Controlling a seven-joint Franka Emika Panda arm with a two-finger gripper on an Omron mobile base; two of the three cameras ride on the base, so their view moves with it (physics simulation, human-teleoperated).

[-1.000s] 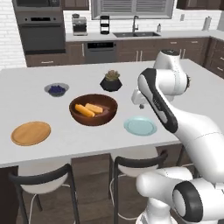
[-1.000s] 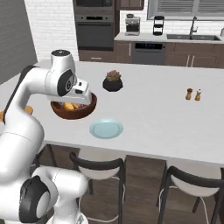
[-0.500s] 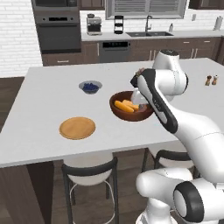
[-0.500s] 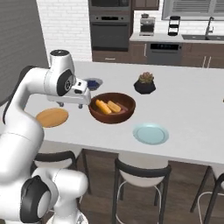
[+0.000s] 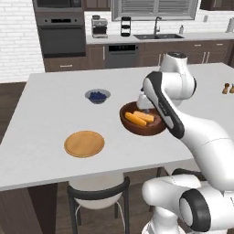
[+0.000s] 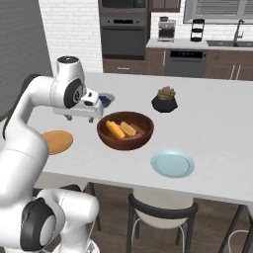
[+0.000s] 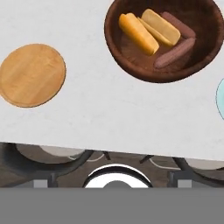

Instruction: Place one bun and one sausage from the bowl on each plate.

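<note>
The dark wooden bowl (image 5: pixel 142 122) (image 6: pixel 125 133) (image 7: pixel 131 57) stands mid-counter and holds two yellow buns (image 7: pixel 138 33) and two brown sausages (image 7: pixel 177 52). The tan wooden plate (image 5: pixel 84 143) (image 6: pixel 56 142) (image 7: pixel 31 74) lies to its left, bare. The pale teal plate (image 6: pixel 172 164) (image 7: pixel 220 98) lies to the bowl's right, near the front edge, also bare. My gripper (image 6: pixel 80 118) hangs above the counter just left of the bowl, between it and the wooden plate. Its fingers point down, open, with nothing between them. In the left base view my own arm hides the hand.
A small grey bowl of blue berries (image 5: pixel 97 95) sits behind the gripper, and a black plant pot (image 6: pixel 164 99) stands behind the wooden bowl. Shakers (image 5: pixel 227 88) stand far right. Stools (image 5: pixel 98 192) are tucked under the counter's front edge.
The base has driven sideways, so the whole scene has shifted right in both base views and the wooden plate now sits further in. The things on the counter have not moved.
</note>
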